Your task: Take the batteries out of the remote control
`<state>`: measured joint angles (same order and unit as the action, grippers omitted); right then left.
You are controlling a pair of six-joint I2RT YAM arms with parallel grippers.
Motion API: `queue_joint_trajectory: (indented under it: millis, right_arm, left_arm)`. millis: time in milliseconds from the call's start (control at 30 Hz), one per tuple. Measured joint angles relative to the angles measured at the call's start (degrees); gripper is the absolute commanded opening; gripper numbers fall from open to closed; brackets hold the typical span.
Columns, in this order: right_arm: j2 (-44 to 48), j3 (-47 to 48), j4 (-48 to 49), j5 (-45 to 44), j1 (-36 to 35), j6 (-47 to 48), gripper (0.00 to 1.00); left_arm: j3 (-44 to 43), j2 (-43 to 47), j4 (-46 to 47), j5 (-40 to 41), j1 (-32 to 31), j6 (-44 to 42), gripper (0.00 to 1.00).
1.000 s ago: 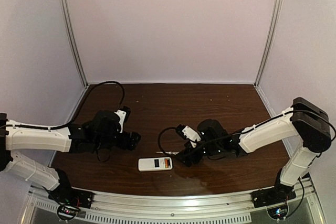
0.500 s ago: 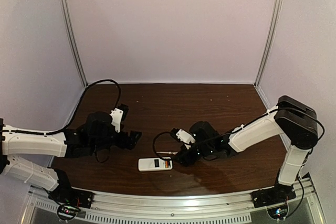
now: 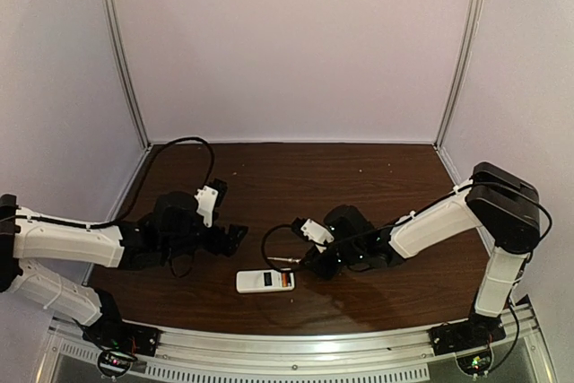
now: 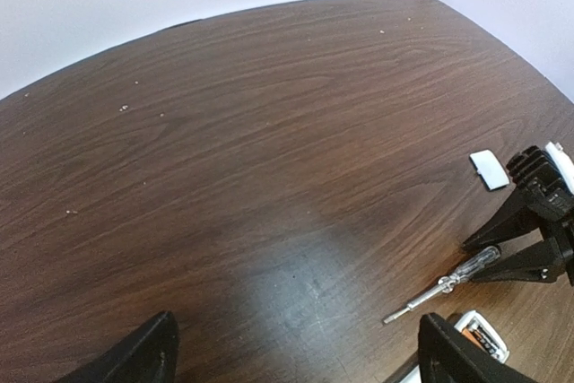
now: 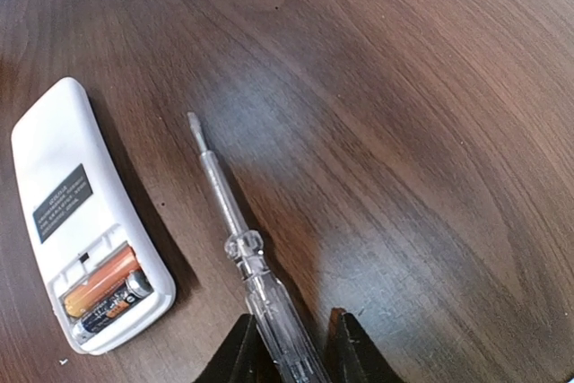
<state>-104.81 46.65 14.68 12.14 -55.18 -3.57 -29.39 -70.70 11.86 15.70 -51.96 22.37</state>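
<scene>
The remote control (image 5: 81,213) lies back-up on the table, a white handset with its battery bay uncovered. Both batteries sit inside, one orange (image 5: 100,282) and one dark with a silvery end (image 5: 112,306). From the top the remote (image 3: 265,282) lies near the front edge between the arms. My right gripper (image 5: 291,347) straddles the clear handle of a screwdriver (image 5: 242,248) lying beside the remote. Its jaws are narrow, one finger touching the handle and a gap on the other side. My left gripper (image 4: 291,356) hovers wide open over bare wood, left of the remote.
The screwdriver (image 4: 444,284) points its metal tip along the remote's length. A small white square cover piece (image 4: 490,169) lies on the table beyond the right gripper. Pale walls with metal posts enclose the dark wooden table (image 3: 359,186).
My right gripper's jaws have narrowed round the screwdriver handle and the arm has drawn in toward it. The left arm has shifted slightly, staying open.
</scene>
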Motion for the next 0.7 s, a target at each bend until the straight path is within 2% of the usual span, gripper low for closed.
queue_joint_trajectory:
  millis: [167,367,500,700]
  right_arm:
    - [0.0,-0.39,0.42,-0.15,0.0,0.15,0.33]
    - [0.55,-2.29,2.75,-0.42,0.0,0.17,0.33]
    - [1.33,-3.87,3.93,-0.52,-0.02,-0.2,0.28]
    - [1.53,-4.94,5.46,-0.74,0.04,-1.57,0.15]
  left_arm:
    - [-1.01,-3.48,1.46,-0.52,0.0,-0.46,0.94]
    - [-3.45,-6.62,2.38,-1.62,0.0,-0.92,0.94]
    - [-4.39,-7.52,3.1,-1.9,0.0,-1.16,0.94]
    - [-5.01,-8.2,3.41,-2.91,0.0,-1.46,0.94]
